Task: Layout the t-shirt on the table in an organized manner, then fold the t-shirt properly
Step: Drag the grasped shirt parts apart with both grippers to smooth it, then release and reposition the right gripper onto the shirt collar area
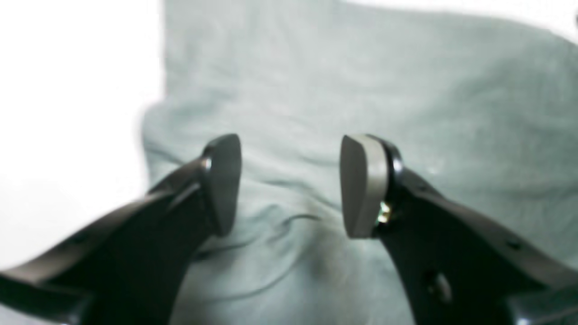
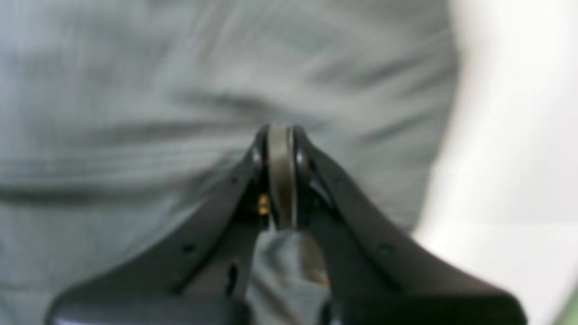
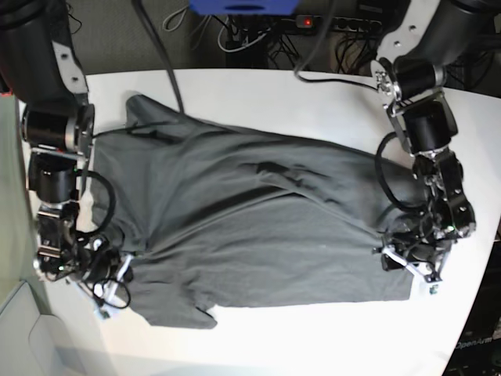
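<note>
The dark grey t-shirt (image 3: 258, 227) lies spread and creased across the white table (image 3: 274, 86). At the table's right, my left gripper (image 3: 403, 262) hovers over the shirt's right edge. In the left wrist view this gripper (image 1: 291, 185) is open, with only wrinkled t-shirt (image 1: 316, 90) showing between its fingers. On the other side, my right gripper (image 3: 117, 270) sits at the shirt's left edge. The right wrist view shows this gripper (image 2: 280, 176) with its pads pressed together and a pinch of t-shirt (image 2: 135, 113) bunched behind them. A tension crease runs from there across the shirt.
Bare white table (image 1: 67, 113) shows just right of the left gripper, and more table (image 2: 510, 158) to the left of the right gripper. Cables and a power strip (image 3: 329, 23) lie beyond the table's far edge. Both arms' black links stand over the table's sides.
</note>
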{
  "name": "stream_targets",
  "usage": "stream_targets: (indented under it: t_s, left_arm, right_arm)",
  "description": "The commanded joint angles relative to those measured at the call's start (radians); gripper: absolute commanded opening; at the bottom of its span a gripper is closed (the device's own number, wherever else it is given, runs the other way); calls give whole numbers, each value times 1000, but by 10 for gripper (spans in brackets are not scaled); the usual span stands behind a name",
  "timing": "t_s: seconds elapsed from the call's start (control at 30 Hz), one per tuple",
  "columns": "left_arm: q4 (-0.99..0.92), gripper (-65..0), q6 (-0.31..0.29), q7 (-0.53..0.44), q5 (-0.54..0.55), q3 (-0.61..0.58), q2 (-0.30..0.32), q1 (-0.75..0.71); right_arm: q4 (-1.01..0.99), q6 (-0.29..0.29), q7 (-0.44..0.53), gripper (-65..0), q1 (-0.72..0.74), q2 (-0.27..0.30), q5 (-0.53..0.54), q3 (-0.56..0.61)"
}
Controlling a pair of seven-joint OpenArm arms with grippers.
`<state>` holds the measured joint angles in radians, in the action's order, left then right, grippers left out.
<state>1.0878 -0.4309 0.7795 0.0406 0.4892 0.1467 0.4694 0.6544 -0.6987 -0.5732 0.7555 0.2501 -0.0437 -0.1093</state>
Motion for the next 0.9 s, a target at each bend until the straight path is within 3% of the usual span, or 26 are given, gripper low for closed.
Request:
stream_targets:
  t_s: [0.0,0.17,0.33,0.43,0.67,0.87]
  left_arm:
    - [62,-309,-3,22,5,24,17,2]
    - [332,-308,-10,202,9,136,12,-151]
    - [501,-282,-15,214,9,197,11,-332]
    - [565,-217,-15,214,9,202,21,-426]
    - [627,-212,-16,212,9,200,29,-519]
    - [616,-211,-16,212,9,200,35,-519]
  right_arm:
    - [57,1,-18,-650,25,21,12,-39]
    - [394,1,-288,-650,-113,24,15,-152]
    - [753,1,-445,-648,-324,-30,15,-152]
    - [937,1,-500,-565,-449,-73,15,-152]
    - [1232,1,-629,-333,-683,-171,17,-149]
    - [1341,1,-657,-314,-862,-249,17,-149]
